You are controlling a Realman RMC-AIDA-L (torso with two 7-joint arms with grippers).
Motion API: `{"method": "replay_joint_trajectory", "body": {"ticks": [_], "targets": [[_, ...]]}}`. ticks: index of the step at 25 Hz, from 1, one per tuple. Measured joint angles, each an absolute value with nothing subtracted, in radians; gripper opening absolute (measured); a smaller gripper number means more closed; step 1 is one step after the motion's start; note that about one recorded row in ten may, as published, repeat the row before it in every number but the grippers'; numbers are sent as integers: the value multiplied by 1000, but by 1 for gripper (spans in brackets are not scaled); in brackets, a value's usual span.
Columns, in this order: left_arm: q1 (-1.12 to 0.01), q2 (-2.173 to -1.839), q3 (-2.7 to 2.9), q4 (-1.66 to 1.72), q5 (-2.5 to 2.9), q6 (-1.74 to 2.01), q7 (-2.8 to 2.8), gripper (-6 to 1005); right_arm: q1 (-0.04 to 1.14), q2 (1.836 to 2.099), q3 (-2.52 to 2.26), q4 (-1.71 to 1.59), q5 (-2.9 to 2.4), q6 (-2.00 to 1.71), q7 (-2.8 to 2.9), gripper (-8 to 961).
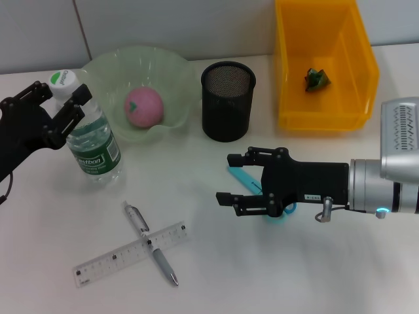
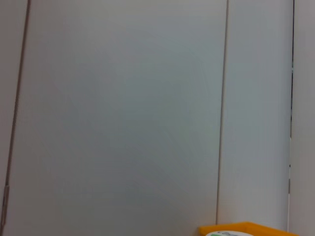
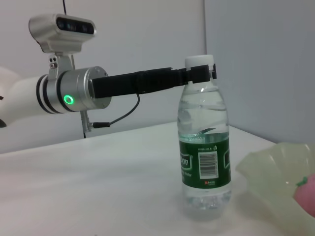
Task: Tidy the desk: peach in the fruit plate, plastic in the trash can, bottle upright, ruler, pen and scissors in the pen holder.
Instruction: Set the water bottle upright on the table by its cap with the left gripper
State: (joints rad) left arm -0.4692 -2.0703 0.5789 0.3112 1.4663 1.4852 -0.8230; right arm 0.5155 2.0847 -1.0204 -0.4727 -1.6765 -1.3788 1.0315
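- We see the left gripper at the desk's left edge, fingers apart, straddling the bottle at the neck just under the cap; the right wrist view shows the same. Contact or a hair of clearance, we can't tell.
- Bottle stands upright near the back-left corner, just beside the plate. That step looks done but for letting go.
- Peach sits in the plate. Crumpled green plastic lies in the yellow bin at the back-right.
- Right gripper hovers over mid-desk, fingers spread and empty, right above the scissors, which lie flat and are mostly hidden under it.
- Pen lies across the ruler, touching, near the front-left. Holder stands at the back centre and looks empty.
- Risks, our judgement:
  - Left arm pulling away sideways could clip the cap and tip the bottle into the plate.
  - Scissors lie flat: a shallow pinch may slide them or catch only one blade.
  - Taking the pen first may drag the ruler, or the other way round.
  - The ruler is thin and flat, hard to lift off the desk.
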Motion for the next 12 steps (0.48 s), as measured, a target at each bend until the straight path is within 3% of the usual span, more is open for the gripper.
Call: {"method": "replay_joint_trajectory", "body": {"ticks": [12], "targets": [[-472,-2071,579,278,1466,1459,-764,434,507,2085,-1015,-456,-1673,-1375,1003,769]]}}
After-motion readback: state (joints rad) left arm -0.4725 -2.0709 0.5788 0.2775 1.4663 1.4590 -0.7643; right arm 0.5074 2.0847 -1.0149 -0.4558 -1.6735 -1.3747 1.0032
